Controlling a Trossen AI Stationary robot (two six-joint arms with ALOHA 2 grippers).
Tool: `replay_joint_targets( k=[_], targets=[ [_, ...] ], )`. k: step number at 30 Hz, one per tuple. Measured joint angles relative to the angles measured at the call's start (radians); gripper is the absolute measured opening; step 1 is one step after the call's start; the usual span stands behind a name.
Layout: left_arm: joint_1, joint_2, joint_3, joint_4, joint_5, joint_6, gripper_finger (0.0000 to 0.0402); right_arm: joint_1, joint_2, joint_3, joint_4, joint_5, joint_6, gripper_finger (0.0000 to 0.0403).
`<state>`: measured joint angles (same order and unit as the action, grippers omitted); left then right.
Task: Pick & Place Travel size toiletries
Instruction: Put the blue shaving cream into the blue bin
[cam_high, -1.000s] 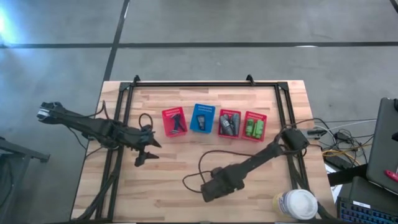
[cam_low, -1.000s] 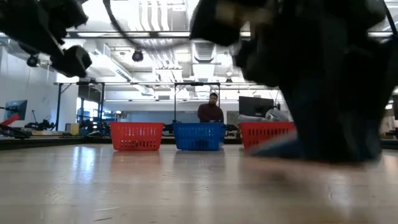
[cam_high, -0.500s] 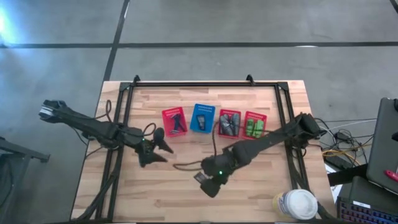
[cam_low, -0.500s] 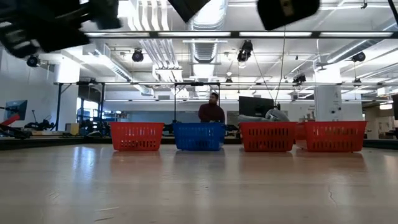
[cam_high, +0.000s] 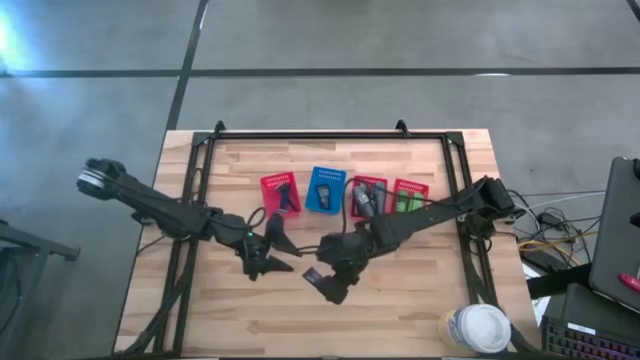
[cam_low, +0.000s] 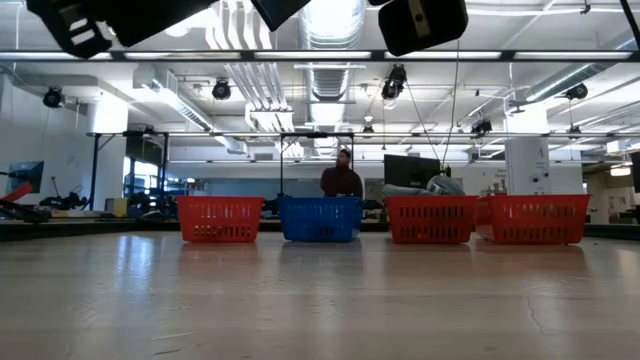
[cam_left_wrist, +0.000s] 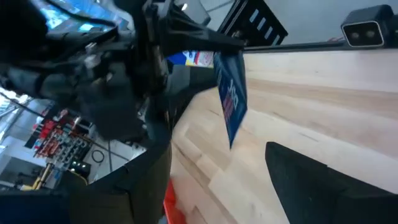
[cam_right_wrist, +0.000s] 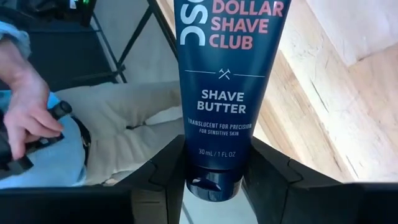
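My right gripper (cam_high: 322, 283) hovers over the middle of the table, near side, shut on a dark blue tube (cam_right_wrist: 216, 93) labelled shave butter. The left wrist view shows that tube (cam_left_wrist: 231, 99) in the air above the wood. My left gripper (cam_high: 275, 252) is open just left of it, with its fingers (cam_left_wrist: 311, 180) spread wide and touching nothing. Four slotted baskets stand in a row beyond: red (cam_high: 280, 194), blue (cam_high: 325, 190), red (cam_high: 368, 198), red (cam_high: 409, 201). They hold dark pieces, grey tubes and green tubes. My right gripper pinches the blue tube between its two fingers (cam_right_wrist: 158, 171) at the cap end (cam_right_wrist: 214, 180). The tube's body runs out beyond the fingertips, along the fingers. It is lifted clear of the table and slants downward.
The basket row (cam_low: 320, 220) sits on the far half of the table. A white-lidded cup (cam_high: 478, 328) stands at the near right corner. Black frame rails (cam_high: 195, 200) run along the table's sides. A person's hand (cam_right_wrist: 25, 118) shows beyond the near edge, and another person (cam_low: 342, 180) stands far behind.
My right gripper has risen from the tabletop near the near edge, carrying the blue tube clear, and moved toward the table's middle and left. My left gripper has travelled toward the table's right, closing on the right gripper.
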<state>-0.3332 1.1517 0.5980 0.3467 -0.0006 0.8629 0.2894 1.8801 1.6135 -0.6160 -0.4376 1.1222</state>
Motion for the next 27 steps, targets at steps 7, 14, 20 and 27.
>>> replay_joint_targets(
  k=[7,14,20,27],
  targets=[
    [-0.003,0.149,0.104,-0.001,0.002,0.001,0.0258,-0.005,-0.001,0.000,0.000,-0.005,-0.031,0.0126],
    [-0.005,0.213,0.149,-0.002,0.003,0.001,0.0194,-0.019,-0.002,0.000,-0.017,-0.006,-0.084,0.0128],
    [-0.009,0.240,0.175,-0.009,0.005,0.001,0.0119,-0.027,-0.002,0.000,-0.040,-0.014,-0.135,0.0130],
    [-0.020,0.245,0.180,-0.033,-0.002,0.000,0.0048,-0.040,-0.012,0.000,-0.067,-0.017,-0.161,0.0133]
  ],
)
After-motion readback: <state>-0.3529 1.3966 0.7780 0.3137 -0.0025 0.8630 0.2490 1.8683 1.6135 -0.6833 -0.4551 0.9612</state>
